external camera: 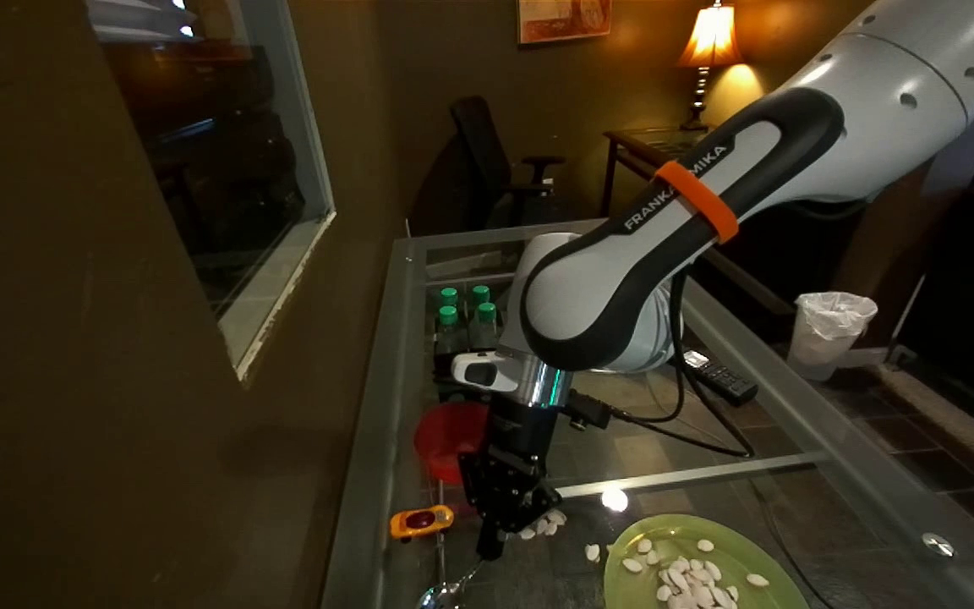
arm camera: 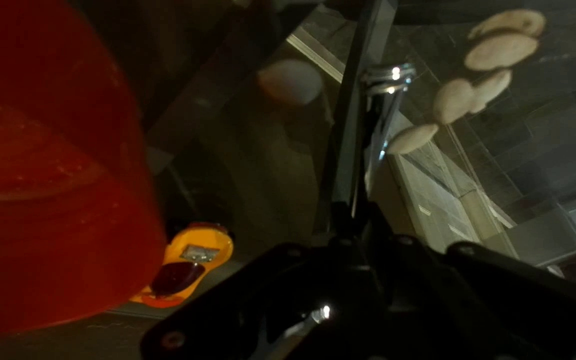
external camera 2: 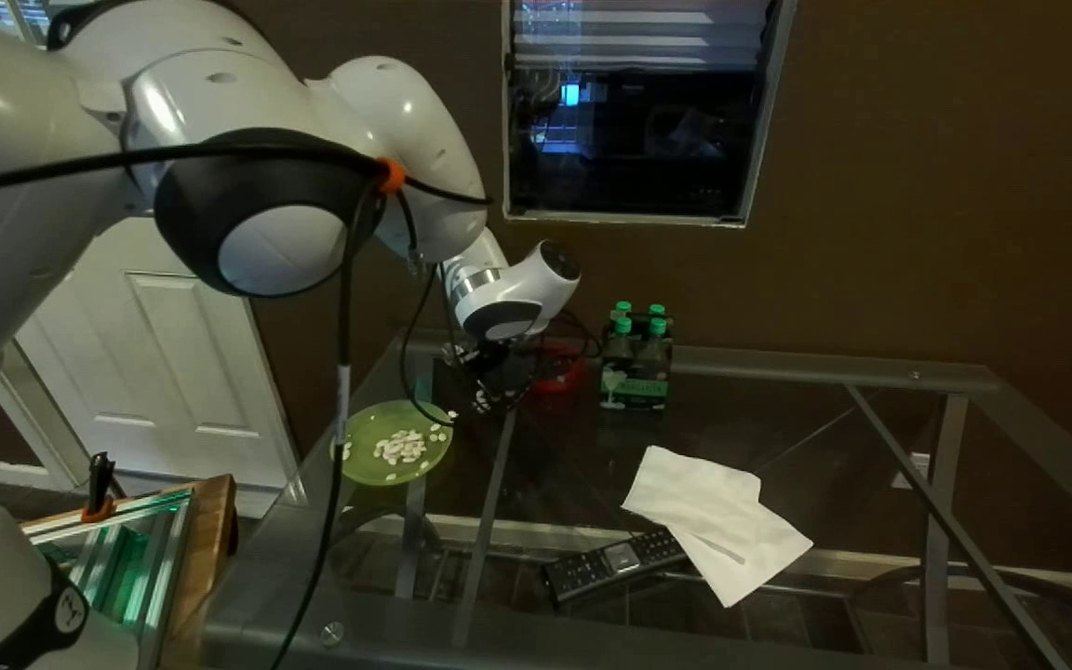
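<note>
In the wrist view my gripper (arm camera: 357, 215) is shut on the thin handle of a metal spoon (arm camera: 389, 82), the handle's end pointing away past the fingertips. An exterior view has the spoon's bowl (external camera: 443, 596) low at the table, just below the gripper (external camera: 491, 548). Close by stands a red container (external camera: 445, 436), large at the wrist view's left. A yellow toy car (external camera: 422, 522) lies beside it. Several pale oval pieces (arm camera: 454, 100) lie on the glass near the spoon handle. In the other direction is a green plate (external camera: 648, 584) bearing more of them.
Green-capped bottles (external camera 2: 636, 372) in a carrier stand behind the red container. A remote (external camera 2: 582, 572) and white paper sheets (external camera 2: 722, 521) lie farther along the glass table. The wall (external camera: 352, 338) runs close along the table's edge. Cables hang from the arm.
</note>
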`<state>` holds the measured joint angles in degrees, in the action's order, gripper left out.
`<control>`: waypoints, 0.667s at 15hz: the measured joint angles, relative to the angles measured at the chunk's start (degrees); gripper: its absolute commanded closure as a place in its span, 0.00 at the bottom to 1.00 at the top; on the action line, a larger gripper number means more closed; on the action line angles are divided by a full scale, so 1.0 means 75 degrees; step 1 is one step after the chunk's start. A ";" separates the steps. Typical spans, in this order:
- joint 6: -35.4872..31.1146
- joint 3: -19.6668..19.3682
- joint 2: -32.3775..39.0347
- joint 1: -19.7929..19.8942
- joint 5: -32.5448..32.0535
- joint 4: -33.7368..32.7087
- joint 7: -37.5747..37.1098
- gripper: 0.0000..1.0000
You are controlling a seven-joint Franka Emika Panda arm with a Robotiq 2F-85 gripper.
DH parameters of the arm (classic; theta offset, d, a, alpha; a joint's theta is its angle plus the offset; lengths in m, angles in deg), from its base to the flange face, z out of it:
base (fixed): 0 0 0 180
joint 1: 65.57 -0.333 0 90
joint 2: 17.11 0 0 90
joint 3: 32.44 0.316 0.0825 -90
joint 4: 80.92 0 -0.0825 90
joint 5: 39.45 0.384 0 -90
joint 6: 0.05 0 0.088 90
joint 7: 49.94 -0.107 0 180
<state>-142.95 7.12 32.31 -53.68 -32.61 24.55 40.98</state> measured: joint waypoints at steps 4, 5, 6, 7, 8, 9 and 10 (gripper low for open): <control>-0.0211 -0.0084 -0.0011 -0.0143 0.0211 -0.0013 -0.0061 0.98; -0.0292 -0.0114 -0.0025 -0.0210 0.0259 -0.0013 -0.0127 0.98; -0.0365 -0.0145 -0.0043 -0.0281 0.0282 -0.0012 -0.0218 0.98; -0.0398 -0.0168 -0.0064 -0.0350 0.0287 -0.0012 -0.0303 0.98; -0.0400 -0.0191 -0.0098 -0.0421 0.0287 -0.0007 -0.0420 0.98; -0.0400 -0.0195 -0.0144 -0.0467 0.0287 0.0014 -0.0539 0.98; -0.0393 -0.0196 -0.0221 -0.0504 0.0292 0.0055 -0.0679 0.98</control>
<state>-145.90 5.65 30.65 -57.46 -30.42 24.97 35.89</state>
